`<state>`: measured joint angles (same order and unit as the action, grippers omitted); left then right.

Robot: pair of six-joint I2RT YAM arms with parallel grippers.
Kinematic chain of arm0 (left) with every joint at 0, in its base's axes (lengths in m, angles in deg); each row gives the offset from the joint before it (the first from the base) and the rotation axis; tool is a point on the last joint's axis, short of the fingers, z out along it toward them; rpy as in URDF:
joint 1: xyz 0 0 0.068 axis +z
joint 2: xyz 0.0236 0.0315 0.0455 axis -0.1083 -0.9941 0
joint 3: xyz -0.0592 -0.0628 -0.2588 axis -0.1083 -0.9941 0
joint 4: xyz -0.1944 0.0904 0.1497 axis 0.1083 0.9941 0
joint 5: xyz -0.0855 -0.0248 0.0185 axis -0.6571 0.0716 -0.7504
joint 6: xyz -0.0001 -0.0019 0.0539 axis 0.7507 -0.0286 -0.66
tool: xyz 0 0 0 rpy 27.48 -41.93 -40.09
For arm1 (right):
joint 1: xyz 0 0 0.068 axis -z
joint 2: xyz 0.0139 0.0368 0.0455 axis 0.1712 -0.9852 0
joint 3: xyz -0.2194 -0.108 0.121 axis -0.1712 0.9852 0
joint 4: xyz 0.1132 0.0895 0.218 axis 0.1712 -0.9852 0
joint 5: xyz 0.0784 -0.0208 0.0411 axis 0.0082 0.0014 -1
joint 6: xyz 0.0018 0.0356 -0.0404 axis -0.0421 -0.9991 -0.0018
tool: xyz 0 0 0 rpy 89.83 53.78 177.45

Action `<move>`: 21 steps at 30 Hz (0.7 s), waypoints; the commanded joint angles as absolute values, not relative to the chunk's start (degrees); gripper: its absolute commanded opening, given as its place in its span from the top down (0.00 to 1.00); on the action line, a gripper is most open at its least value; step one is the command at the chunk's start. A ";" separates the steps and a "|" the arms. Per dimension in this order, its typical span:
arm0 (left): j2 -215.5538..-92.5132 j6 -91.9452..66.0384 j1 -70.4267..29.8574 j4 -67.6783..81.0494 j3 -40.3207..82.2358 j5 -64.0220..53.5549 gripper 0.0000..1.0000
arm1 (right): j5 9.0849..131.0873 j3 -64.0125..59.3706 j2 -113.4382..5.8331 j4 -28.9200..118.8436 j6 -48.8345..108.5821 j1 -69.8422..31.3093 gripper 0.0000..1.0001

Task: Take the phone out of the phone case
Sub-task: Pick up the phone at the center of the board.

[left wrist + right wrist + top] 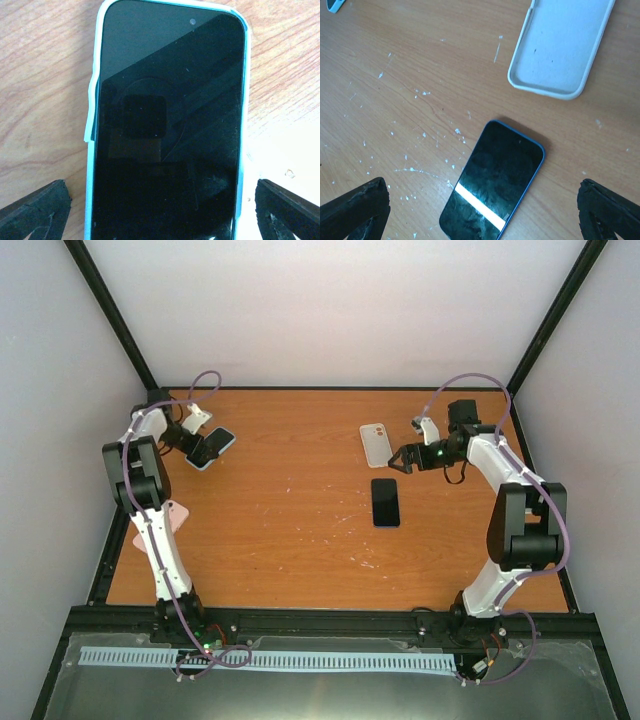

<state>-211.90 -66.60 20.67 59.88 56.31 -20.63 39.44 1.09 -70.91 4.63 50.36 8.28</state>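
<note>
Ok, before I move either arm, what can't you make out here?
Pink object, top view: mostly behind the left arm; phone or case unclear.
Cased phone, left wrist view: lower end cut off by the frame edge.
White case, right wrist view: far end cut off at the top edge.
Blue scrap, same view's corner: too little shows.

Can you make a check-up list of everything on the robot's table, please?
Surface: wooden table, scratched, with white flecks.
Job's things: cased phone, screen up, pale blue case on; bare phone lying apart from an empty white case.
Clutter: pink thing at the left edge, partly hidden by the arm.
Grippers: left gripper open over the cased phone; right gripper open over the bare phone.
Cables: purple cables looped along both arms.
Surroundings: white walls, black frame.
</note>
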 commanded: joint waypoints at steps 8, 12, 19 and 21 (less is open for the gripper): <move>-213.39 -70.30 16.46 56.79 51.97 -16.77 0.00 | 35.76 -7.54 -73.90 5.78 49.58 8.30 0.00; -213.97 -70.62 15.96 56.18 51.63 -13.91 0.06 | 34.99 -8.34 -73.89 6.54 48.99 8.21 0.00; -209.79 -68.52 15.25 52.49 47.86 -12.19 0.27 | 33.66 -8.67 -72.08 10.76 44.20 6.61 0.00; -206.97 -66.51 14.95 50.31 45.73 -13.91 0.36 | 33.46 -8.20 -71.49 13.08 41.53 5.83 0.01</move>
<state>-209.34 -68.52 16.17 50.04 50.04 -14.16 35.10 -7.52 -73.19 8.17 46.43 7.45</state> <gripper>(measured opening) 0.797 0.996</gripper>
